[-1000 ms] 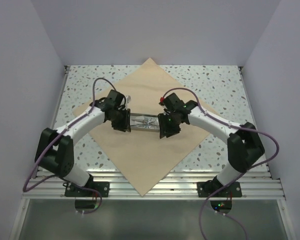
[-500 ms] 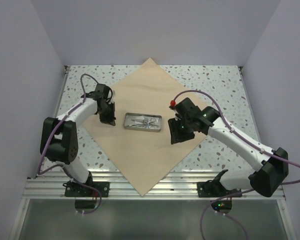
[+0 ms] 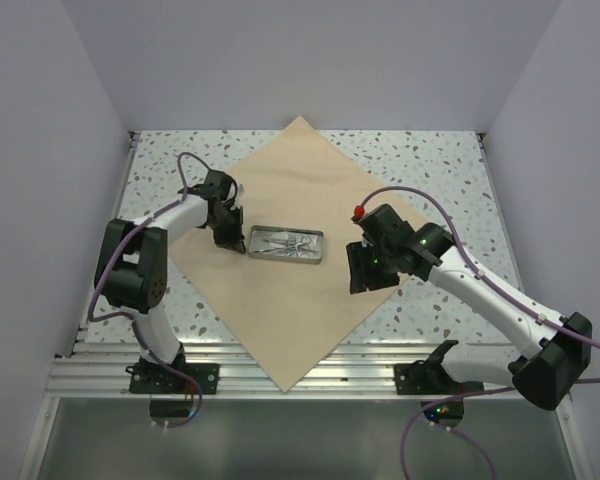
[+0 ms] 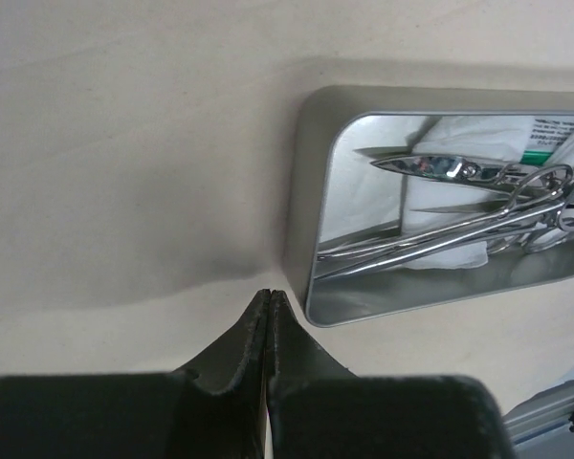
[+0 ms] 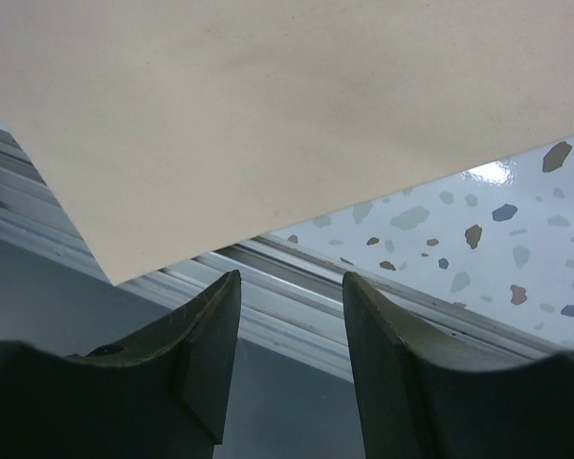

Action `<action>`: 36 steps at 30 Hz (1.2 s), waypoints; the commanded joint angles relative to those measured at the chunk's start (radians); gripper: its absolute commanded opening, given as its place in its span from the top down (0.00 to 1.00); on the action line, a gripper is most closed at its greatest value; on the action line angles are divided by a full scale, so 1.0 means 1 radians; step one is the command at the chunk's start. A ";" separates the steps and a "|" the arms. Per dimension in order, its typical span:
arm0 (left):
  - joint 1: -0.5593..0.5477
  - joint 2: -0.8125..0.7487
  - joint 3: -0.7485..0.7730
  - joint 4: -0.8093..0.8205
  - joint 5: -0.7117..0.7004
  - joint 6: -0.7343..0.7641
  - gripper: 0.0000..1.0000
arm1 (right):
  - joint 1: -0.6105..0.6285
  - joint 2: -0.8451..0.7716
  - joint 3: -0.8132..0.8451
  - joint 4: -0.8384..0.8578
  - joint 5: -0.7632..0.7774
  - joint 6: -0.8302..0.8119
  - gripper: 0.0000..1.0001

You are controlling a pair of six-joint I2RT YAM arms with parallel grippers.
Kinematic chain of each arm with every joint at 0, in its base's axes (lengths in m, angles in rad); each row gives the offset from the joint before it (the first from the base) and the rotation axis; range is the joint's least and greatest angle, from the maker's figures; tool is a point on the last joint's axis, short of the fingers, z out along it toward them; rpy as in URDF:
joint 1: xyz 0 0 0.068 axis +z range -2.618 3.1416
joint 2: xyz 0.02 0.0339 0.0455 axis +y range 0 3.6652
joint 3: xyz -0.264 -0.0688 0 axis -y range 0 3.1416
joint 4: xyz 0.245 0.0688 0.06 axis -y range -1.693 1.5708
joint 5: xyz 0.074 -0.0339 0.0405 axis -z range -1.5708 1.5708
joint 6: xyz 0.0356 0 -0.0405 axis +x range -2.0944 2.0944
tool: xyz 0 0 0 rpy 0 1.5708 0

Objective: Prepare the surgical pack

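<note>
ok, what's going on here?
Wrapping hasn't started. The wrap lies flat on the table with the tray of instruments at its middle, nothing folded yet. The left end effector is shut beside the tray's left end, tips at the near corner. The right end effector is open over the wrap's right edge, holding nothing.

Bright, even overhead light, soft faint shadows, mirror glare in the metal tray [image 4: 308, 191]
</note>
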 commanded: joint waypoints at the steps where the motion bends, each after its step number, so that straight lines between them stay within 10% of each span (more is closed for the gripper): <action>1: -0.045 -0.003 -0.003 0.060 0.044 -0.026 1.00 | -0.002 0.009 0.006 0.018 -0.007 0.016 0.49; 15: -0.056 -0.023 0.011 0.033 -0.033 -0.029 1.00 | 0.000 0.054 -0.019 0.073 -0.083 -0.009 0.43; 18: -0.025 -0.057 0.010 0.019 -0.088 -0.034 0.86 | 0.020 0.083 -0.042 0.096 -0.107 -0.034 0.33; 22: 0.022 -0.141 -0.003 0.014 -0.116 -0.040 0.69 | 0.127 0.132 -0.025 0.103 -0.091 -0.072 0.25; 36: 0.038 -0.434 -0.114 -0.073 -0.107 -0.162 0.67 | 0.627 0.494 0.131 0.239 -0.114 -0.172 0.25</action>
